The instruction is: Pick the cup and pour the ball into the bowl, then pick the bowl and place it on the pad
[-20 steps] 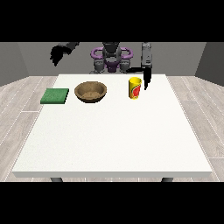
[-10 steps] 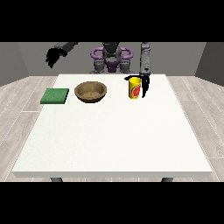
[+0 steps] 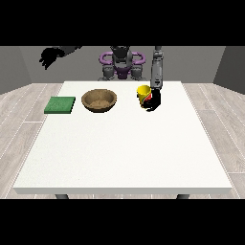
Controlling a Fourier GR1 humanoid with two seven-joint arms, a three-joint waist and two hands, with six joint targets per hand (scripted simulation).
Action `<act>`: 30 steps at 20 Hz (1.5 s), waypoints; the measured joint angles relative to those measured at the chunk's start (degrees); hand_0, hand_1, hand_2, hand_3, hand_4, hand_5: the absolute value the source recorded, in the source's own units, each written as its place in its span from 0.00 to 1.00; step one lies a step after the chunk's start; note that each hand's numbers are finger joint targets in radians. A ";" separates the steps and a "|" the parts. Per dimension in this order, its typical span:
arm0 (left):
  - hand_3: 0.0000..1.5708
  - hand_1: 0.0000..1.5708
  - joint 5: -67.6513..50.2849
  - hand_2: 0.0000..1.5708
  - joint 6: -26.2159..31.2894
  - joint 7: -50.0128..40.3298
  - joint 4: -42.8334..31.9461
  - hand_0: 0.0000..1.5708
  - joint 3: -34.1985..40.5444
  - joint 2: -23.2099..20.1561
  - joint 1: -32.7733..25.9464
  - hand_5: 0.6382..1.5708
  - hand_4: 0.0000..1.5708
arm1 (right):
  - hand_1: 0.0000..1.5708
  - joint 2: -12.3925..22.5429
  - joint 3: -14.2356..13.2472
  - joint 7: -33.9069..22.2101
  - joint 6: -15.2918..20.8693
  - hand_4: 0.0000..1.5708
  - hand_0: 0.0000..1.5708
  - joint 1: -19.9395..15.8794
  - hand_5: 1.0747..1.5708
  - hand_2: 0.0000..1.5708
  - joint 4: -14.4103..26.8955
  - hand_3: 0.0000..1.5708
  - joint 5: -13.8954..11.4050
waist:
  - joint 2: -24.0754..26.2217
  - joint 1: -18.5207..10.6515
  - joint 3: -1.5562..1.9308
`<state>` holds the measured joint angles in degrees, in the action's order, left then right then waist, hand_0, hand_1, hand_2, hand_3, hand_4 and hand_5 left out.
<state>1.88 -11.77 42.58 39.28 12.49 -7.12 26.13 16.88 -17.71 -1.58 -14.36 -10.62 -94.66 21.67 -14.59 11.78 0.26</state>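
Toward the far side of the white counter (image 3: 124, 143), the hand at the view's right (image 3: 154, 101) is wrapped around the yellow cup (image 3: 143, 94), which stands just off the wooden bowl (image 3: 99, 100). The cup looks upright, its long axis vertical and its open mouth facing up; I cannot see the ball inside. By my reckoning the picking step is in hand, with pouring yet to come. Next, the cup needs lifting, carrying across above the bowl, and tipping mouth-first toward it. The green pad (image 3: 60, 105) lies to the left of the bowl. The hand at the view's left (image 3: 49, 57) hangs raised, off the counter, fingers curled on nothing.
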 measured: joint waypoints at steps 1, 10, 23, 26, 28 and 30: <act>1.00 0.82 0.43 1.00 -1.14 -0.56 -0.29 0.82 -0.04 -0.11 0.30 0.87 0.89 | 0.00 0.85 -0.98 -0.06 -0.83 0.40 0.00 0.04 0.99 0.00 1.16 0.10 0.84 | 0.47 -0.03 0.01; 1.00 0.84 11.93 1.00 -12.20 -14.57 -0.86 0.84 -9.19 1.68 5.22 0.93 0.89 | 0.00 4.14 -3.98 -2.38 -2.92 0.41 0.00 0.63 0.99 0.00 10.51 0.19 2.27 | 10.35 -2.89 -0.10; 1.00 0.87 46.18 1.00 -23.43 -47.25 -9.78 0.87 -31.35 3.93 18.43 0.97 0.92 | 0.00 5.40 -5.29 -0.48 -5.63 0.44 0.00 1.05 0.98 0.00 22.03 0.00 1.63 | 17.84 -5.20 -0.02; 1.00 0.85 50.71 1.00 -21.51 -55.80 -10.45 0.85 -35.25 5.56 22.33 0.96 0.94 | 0.00 5.28 -4.93 1.24 -6.89 0.45 0.00 0.56 0.98 0.00 24.55 0.08 1.06 | 17.44 -4.43 -0.08; 1.00 0.84 53.73 1.00 -19.98 -59.72 -11.30 0.84 -37.17 6.02 24.45 0.98 0.90 | 0.00 6.06 -5.17 0.61 -7.67 0.45 0.00 -0.49 0.98 0.00 25.42 0.10 1.75 | 17.35 -4.00 -0.11; 1.00 0.87 56.87 1.00 -17.86 -63.83 -11.98 0.87 -39.37 6.44 27.01 0.99 0.84 | 0.00 5.68 -4.78 1.25 -7.51 0.44 0.00 -0.97 0.97 0.00 26.16 0.10 1.16 | 17.39 -3.81 -0.15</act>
<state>58.75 -29.63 -21.25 27.29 -26.88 -0.67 53.14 22.57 -22.49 -0.34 -21.87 -11.59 -68.50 22.83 2.80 7.97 0.11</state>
